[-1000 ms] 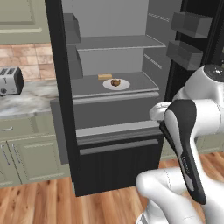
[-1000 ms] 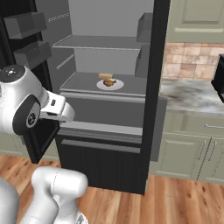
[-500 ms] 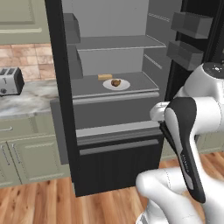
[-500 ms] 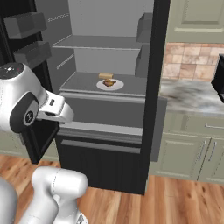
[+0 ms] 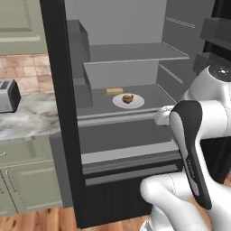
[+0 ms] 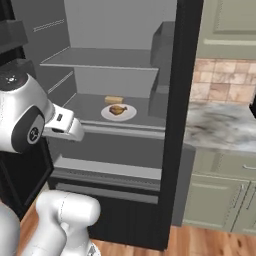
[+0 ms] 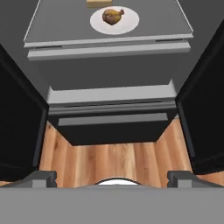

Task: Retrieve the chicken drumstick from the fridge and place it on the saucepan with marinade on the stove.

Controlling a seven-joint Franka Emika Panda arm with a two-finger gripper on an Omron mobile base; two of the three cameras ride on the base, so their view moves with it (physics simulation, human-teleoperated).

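One chicken drumstick (image 7: 113, 16) mid-shelf, fridge (image 7: 109, 74) open

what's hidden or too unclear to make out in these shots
- Tan block behind the white plate: cut off by the top edge in the hand view, too small in both base views to identify.
- Tool: only the grey body and two fingers show at the bottom of the hand view.
- Toaster: cut off by the left edge in the left base view.
- Fridge upper shelf: its right end sits behind a grey bin in the right base view.
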